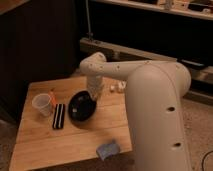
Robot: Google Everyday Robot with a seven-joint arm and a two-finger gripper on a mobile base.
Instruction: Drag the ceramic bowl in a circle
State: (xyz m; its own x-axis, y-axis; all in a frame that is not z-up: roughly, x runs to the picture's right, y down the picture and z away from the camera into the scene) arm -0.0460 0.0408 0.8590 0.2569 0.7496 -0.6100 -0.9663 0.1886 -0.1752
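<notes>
Gripper at far rim of ceramic bowl, jaws closed, seemingly pinching rim. Bowl body lying cup-ward from grip, toward table front; little clearance that side.

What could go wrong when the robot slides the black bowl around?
The tool sits shut at the far rim of the ceramic bowl. The bowl lies close to the black bar and the plastic cup, so a wide circle could shove the bar or tip the cup. The rim might also slip free.
</notes>
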